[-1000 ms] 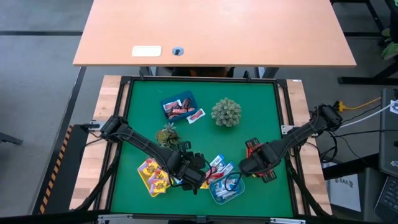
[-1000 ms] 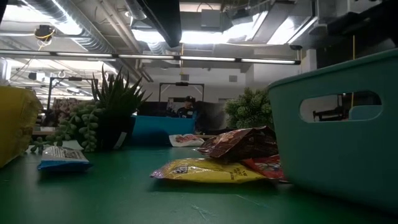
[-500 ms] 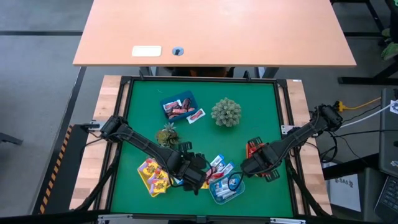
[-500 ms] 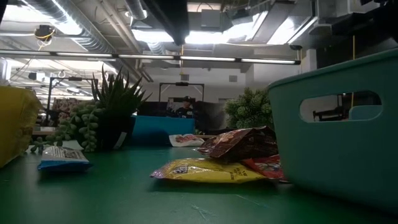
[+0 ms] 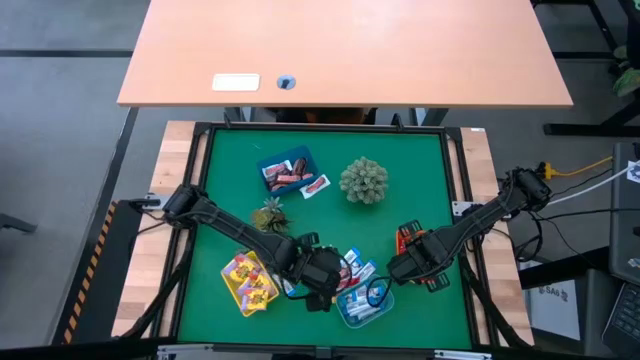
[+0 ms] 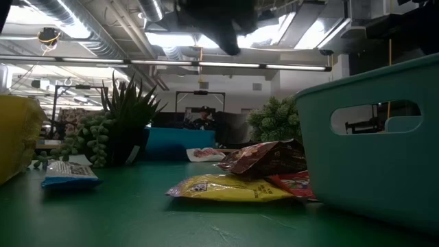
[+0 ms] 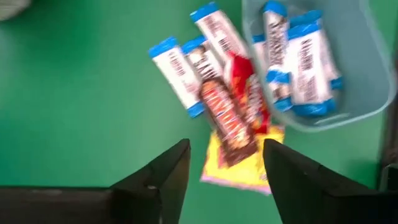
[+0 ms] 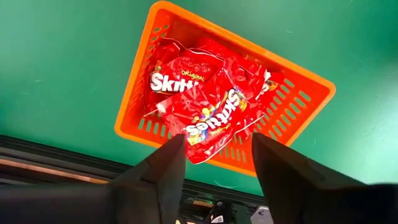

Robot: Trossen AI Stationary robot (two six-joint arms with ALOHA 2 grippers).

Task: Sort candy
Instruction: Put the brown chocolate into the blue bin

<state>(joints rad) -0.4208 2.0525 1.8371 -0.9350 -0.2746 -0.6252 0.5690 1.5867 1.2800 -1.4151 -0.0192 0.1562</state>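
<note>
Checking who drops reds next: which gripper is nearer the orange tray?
Right. The right gripper hangs open just above the orange tray of red candy; the left gripper is over the loose pile beside the teal tray.

Green mat [image 5: 420, 165] spread across the table, and a blue tray [image 5: 287, 170] sits toward the far side with a round spiky plant [image 5: 363, 181] near it. Yellow tray [image 5: 246, 283] near left, teal tray [image 5: 362, 305] front centre, orange tray [image 8: 186, 31] to the right, small leafy plant [image 5: 268, 215] between.
</note>
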